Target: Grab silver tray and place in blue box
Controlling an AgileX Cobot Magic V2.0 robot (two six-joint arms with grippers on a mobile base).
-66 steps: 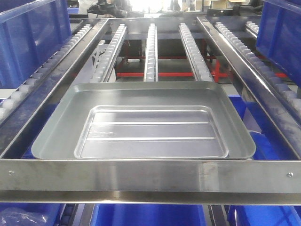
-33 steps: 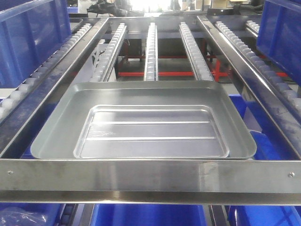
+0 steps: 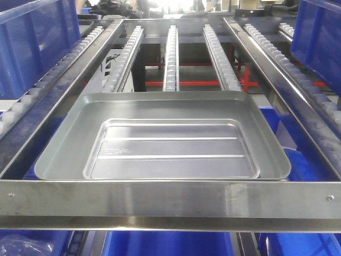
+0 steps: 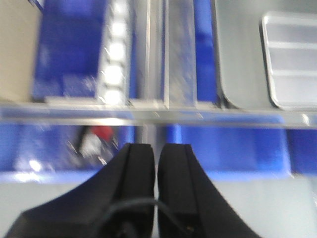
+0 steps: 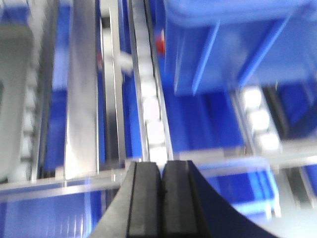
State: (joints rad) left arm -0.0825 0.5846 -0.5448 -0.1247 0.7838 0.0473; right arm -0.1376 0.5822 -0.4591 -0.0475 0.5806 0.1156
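The shallow ridged silver metal tray [image 3: 173, 149] is seen ungrasped on the steel roller rack, left tool [image 4: 156, 153] and right tool [image 5: 162, 173] closed empty; placement in the bright-blue plastic box [image 5: 233, 44] is judged outstanding

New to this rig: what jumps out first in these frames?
A shallow rectangular silver metal tray with two ridges lies at the near end of the steel roller rack. Bright-blue plastic crates flank the rack on both sides. The black left gripper and right gripper are both shut and empty.
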